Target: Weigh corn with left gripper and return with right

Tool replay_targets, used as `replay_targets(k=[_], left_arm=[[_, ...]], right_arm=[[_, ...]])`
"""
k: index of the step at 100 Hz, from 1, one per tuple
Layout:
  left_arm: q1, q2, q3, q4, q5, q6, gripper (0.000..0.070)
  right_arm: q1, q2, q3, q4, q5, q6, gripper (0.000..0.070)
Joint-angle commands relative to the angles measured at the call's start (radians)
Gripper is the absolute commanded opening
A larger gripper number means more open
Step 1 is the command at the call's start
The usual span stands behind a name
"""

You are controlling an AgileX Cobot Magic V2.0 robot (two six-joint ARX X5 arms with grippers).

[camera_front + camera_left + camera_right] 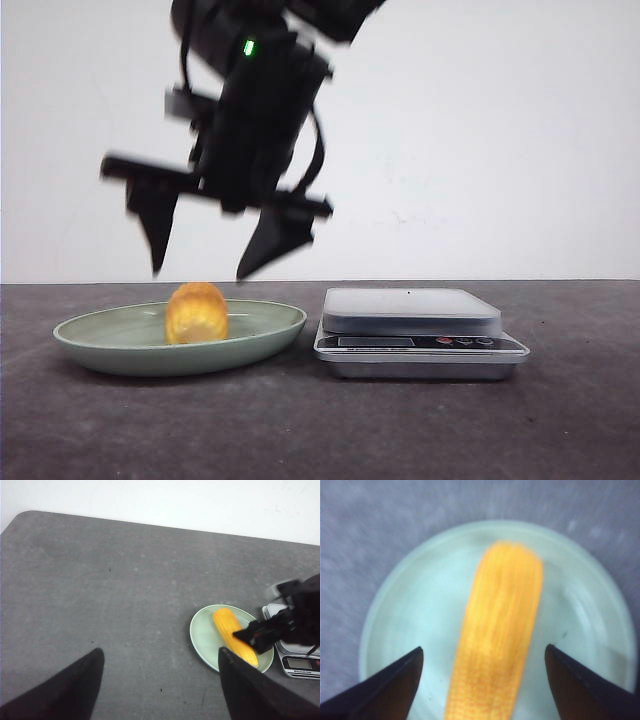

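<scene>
Left gripper (160, 656): spread, empty, well away from your target | corn (196, 313): lying in the green plate (90, 338), left of the scale (410, 310) | right gripper (198, 273): spread, hanging just above the corn | handling: you'll likely find it stiff, light and prone to rolling; pinch across mid-cob.

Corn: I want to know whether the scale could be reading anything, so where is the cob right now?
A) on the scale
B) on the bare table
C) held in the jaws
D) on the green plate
D: the corn lies on the plate, the scale beside it has nothing on top, and the right gripper hangs above with its jaws open.
</scene>
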Motion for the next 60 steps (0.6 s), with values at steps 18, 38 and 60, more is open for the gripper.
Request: replay_targets(k=[18, 38, 60], left_arm=[[-0.004, 0.000, 0.014, -0.033, -0.008, 0.005, 0.0433], [-0.004, 0.000, 0.014, -0.011, -0.015, 0.015, 0.0433], [-0.004, 0.000, 0.014, 0.012, -0.040, 0.037, 0.0433]], right_arm=[[-0.122, -0.263, 0.026, -0.069, 0.005, -0.118, 0.0489], [-0.275, -0.522, 0.026, -0.233, 0.020, -0.214, 0.0489], [-0.423, -0.843, 0.026, -0.446, 0.067, -0.298, 0.0489]])
